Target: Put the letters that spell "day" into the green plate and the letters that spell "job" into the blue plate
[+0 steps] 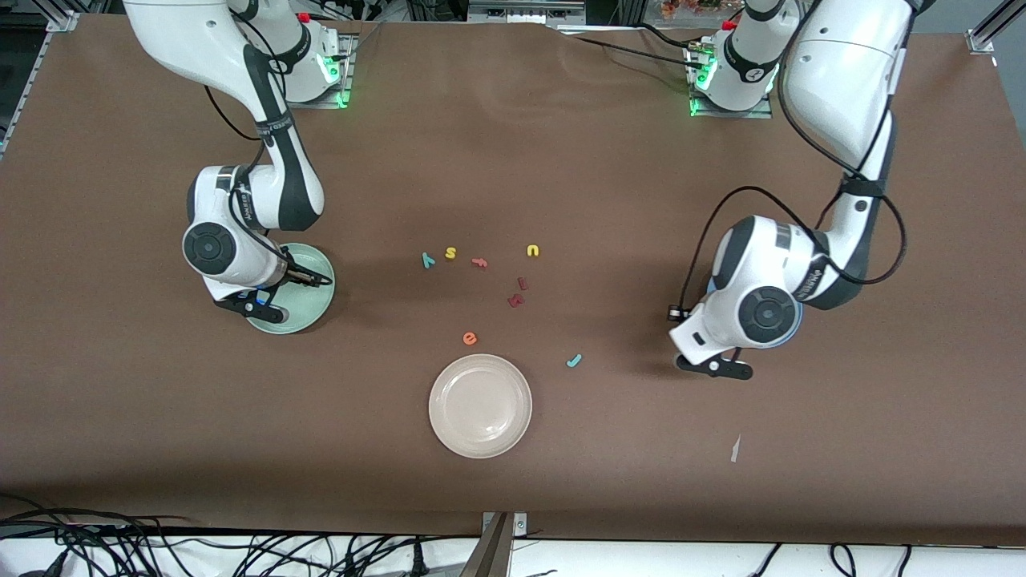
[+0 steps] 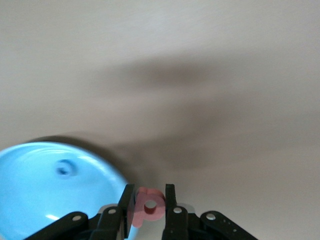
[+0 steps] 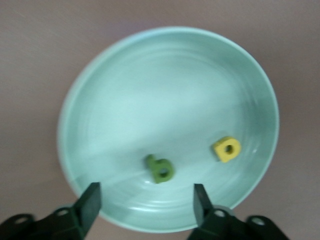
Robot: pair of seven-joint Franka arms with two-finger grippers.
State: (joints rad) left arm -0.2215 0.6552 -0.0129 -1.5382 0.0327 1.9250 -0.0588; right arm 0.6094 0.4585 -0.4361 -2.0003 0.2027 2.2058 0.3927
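Cream plate: the round cream-white plate lies nearest the front camera, mid-table, well apart from both grippers.
Teal j: the teal hook-shaped foam j lies on the brown table, between the cream plate and the left gripper, apart from both.
Orange e: the orange foam e lies just above the cream plate's rim, not touching it.
Left gripper: the left gripper is over the table at the edge of the round mid-blue plate, its fingers clamped on the pinkish-red foam b.
Blue plate: mostly hidden under the left arm in the front view; the blue ring-shaped foam o lies in it.
Right gripper: the right gripper is over the round pale mint-green plate, jaws standing wide apart with nothing between them.
Green plate: directly under the right gripper lie the dark green foam d and the yellow foam a, apart from each other.
Dark red letters: two dark red foam letters lie mid-table between the two grippers.
Farthest row: the teal foam y, yellow foam s, a pinkish foam letter and yellow foam u lie in a loose line, the y closest to the right gripper.
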